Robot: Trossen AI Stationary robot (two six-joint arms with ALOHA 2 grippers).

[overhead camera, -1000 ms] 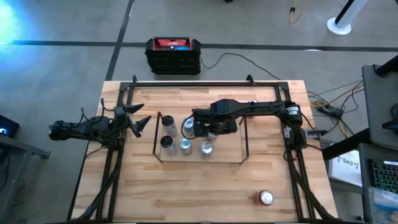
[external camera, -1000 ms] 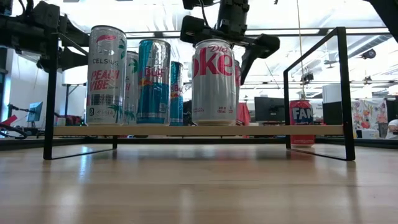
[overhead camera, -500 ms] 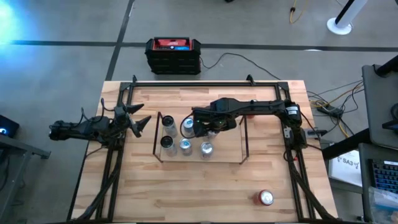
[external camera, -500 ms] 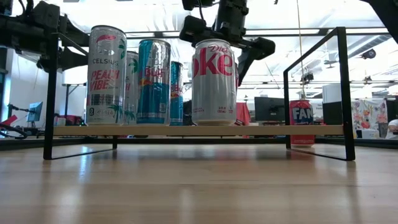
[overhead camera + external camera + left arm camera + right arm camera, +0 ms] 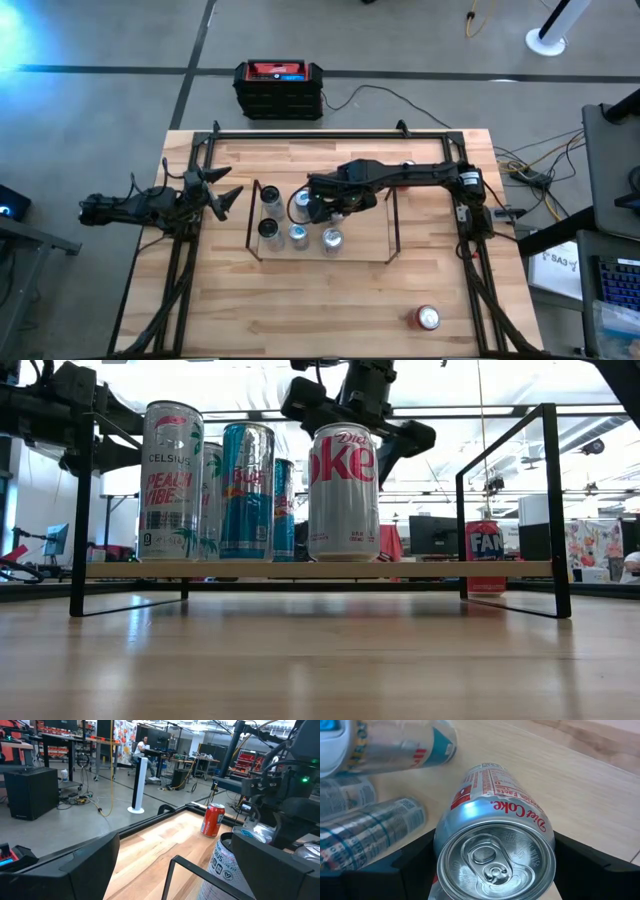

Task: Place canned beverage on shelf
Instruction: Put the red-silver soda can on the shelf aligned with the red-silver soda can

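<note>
1. Six cans stand on the shelf [image 5: 375, 250]; one Diet Coke can [image 5: 343, 492] is upright at its front.
2. Right gripper [image 5: 322, 209] is at another Diet Coke can behind that one, fingers against its sides.
3. Left gripper [image 5: 222, 196] waits beside the shelf's end, jaws open.
4. One red can [image 5: 427, 318] sits well apart on the table [image 5: 300, 310].

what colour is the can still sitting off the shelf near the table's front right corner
Red with a silver top; the lone can shows clearest in the high view, standing upright on the table.

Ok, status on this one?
Right gripper around Diet Coke can, standing on shelf. Left gripper open, parked left. Nothing in the way.
</note>
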